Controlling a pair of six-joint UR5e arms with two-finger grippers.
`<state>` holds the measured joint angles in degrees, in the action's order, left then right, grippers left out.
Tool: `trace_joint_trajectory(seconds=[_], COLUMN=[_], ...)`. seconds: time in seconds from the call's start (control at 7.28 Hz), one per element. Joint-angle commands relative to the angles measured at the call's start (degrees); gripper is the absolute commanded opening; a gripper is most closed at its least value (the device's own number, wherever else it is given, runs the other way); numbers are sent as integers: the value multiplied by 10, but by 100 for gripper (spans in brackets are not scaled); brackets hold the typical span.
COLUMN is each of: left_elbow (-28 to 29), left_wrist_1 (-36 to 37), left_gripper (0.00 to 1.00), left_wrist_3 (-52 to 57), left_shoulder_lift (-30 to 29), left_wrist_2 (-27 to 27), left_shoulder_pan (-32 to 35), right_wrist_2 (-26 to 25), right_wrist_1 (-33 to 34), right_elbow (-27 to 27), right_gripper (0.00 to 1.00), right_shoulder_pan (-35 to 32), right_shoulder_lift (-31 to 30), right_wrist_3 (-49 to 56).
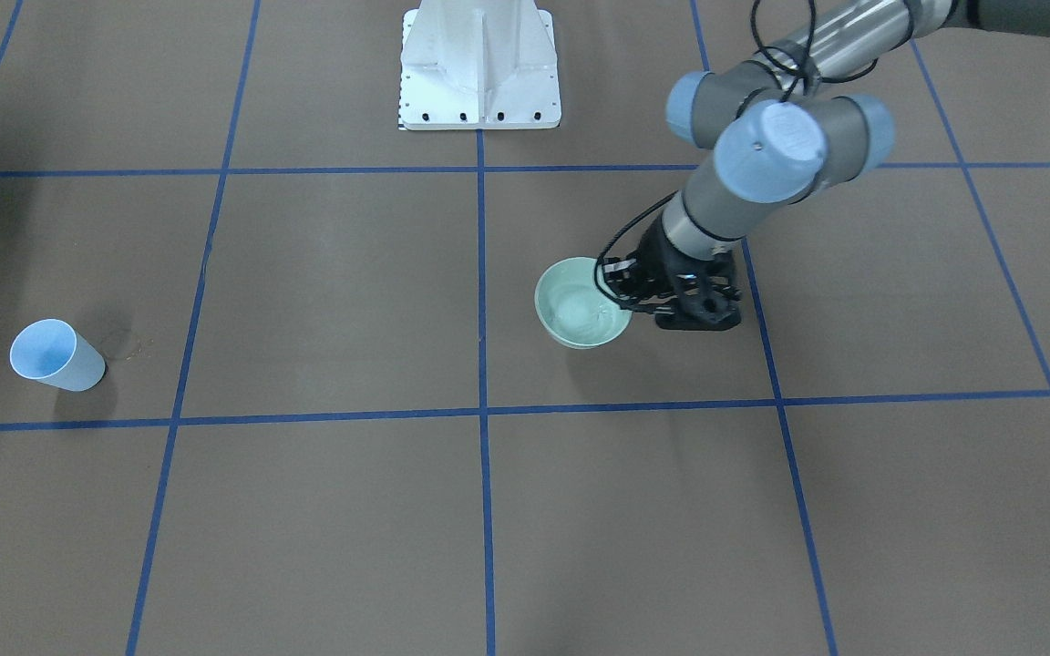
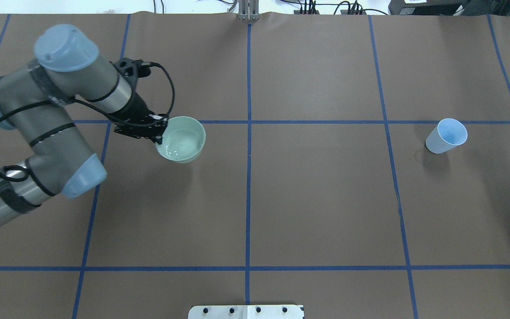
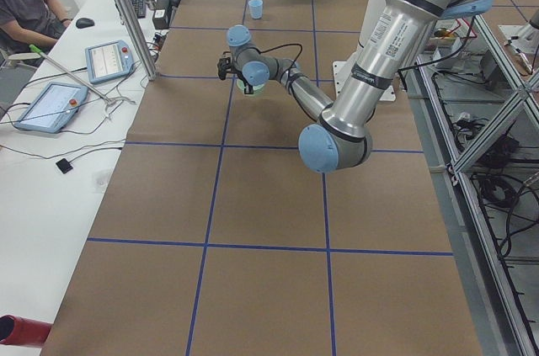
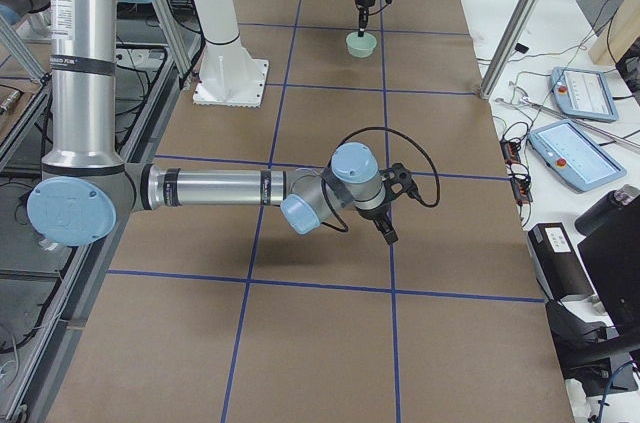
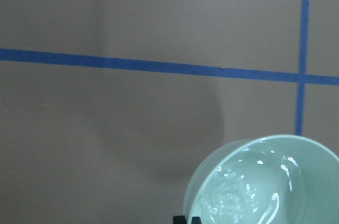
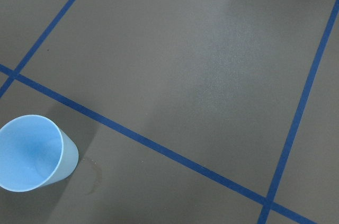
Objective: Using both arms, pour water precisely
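My left gripper is shut on the left rim of a pale green bowl, left of the table's middle. The bowl holds a little water, seen as ripples and white glare. The bowl hangs above the table. A light-blue cup stands alone far off on the right side, and also shows in the right wrist view. My right gripper shows only in the exterior left and right views, low over the table; I cannot tell whether it is open or shut.
Brown table cover with a blue tape grid. The white bolted pedestal stands at the robot's edge. A side bench with control pendants and a seated person lies beyond the far edge.
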<state>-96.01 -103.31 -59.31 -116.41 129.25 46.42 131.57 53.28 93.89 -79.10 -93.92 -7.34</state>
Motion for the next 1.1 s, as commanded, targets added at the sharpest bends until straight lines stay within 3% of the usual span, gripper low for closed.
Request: trace_joint_trajectory(seconds=[0.0, 0.41, 0.96], left_elbow=[-35, -16, 54], left_wrist_1=[-1, -2, -2], left_gripper=[0, 0, 0], left_wrist_3=[120, 264, 350], left_shoulder_lift=[126, 227, 241], left_wrist_2=[58, 60, 59], left_shoulder_pan=[76, 163, 194], right_wrist_2=[1, 1, 2], right_wrist_1=[-2, -2, -2], right_elbow=[1, 0, 1], right_gripper=[100, 100, 100], right_shoulder_pan=[-1, -1, -1], right_shoulder_lift=[-4, -4, -3], right_wrist_3=[0, 0, 0])
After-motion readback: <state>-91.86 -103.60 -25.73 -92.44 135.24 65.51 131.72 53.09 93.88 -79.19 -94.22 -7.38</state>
